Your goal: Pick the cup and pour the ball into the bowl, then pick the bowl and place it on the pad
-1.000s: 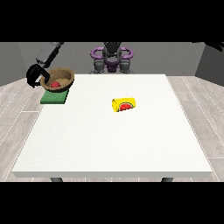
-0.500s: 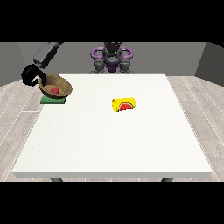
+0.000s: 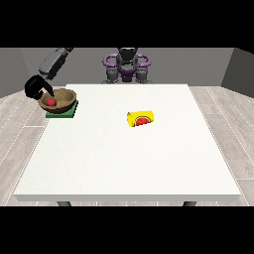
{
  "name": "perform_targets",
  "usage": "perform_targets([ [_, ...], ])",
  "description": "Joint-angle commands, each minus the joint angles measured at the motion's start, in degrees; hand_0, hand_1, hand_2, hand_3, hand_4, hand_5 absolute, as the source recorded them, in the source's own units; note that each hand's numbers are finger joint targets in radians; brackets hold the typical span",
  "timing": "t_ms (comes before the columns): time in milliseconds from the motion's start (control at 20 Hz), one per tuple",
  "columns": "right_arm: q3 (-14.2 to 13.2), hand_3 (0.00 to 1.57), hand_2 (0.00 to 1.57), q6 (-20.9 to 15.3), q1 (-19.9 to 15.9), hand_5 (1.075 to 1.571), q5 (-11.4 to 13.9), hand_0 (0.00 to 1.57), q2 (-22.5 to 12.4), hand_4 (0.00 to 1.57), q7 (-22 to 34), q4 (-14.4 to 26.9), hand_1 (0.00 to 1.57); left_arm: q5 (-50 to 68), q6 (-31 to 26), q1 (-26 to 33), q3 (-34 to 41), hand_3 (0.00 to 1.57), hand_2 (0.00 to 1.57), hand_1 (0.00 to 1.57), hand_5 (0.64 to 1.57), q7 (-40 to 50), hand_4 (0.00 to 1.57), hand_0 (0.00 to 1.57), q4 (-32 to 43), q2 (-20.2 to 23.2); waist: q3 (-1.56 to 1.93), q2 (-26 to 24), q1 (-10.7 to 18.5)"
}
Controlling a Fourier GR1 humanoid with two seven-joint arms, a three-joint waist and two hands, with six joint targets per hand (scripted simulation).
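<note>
Bowl (image 3: 58,100), red ball (image 3: 51,101) inside, sitting on the green pad (image 3: 62,109) near the table (image 3: 129,163) corner, just beneath the fingers. Hand at the view's left (image 3: 37,87) hooking over the bowl's rim, fingers curled onto it. Pouring looking done, placing nearly finished. Next: uncurling and lifting away without dragging the bowl. Yellow cup (image 3: 140,119) lying tipped, well apart from the fingers.
</note>
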Motion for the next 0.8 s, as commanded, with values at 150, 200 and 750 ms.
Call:
perform_targets([
  [150, -0.9, 0.91, 1.35, -2.8, -4.2, 1.529, 0.8, 1.26, -3.4, 0.11, -2.1, 1.5, 1.26, 1.9, -0.9, -2.1, 0.4, 0.0, 0.0, 0.0, 1.566, -0.6, 1.19, 0.0, -0.7, 1.9, 0.04, 4.4, 2.3],
  [200, 1.6, 1.0, 1.32, -5.1, -4.9, 1.532, 2.5, 1.15, -1.2, 0.19, 0.1, 0.1, 1.15, -0.4, 1.3, -1.1, -1.8, 0.0, 0.0, 0.0, 1.567, -1.3, 1.19, 0.0, -0.5, -1.1, -0.01, 1.9, 1.5],
  [750, 5.2, 0.0, 0.0, 4.4, -3.9, 1.4, 5.2, 0.0, -4.9, 0.0, 3.4, 4.6, 0.0, 1.5, 3.0, 0.4, -4.4, 0.0, 0.0, 0.0, 1.569, 3.8, 1.19, 0.0, -6.1, -3.7, 0.04, -3.4, 2.3],
])
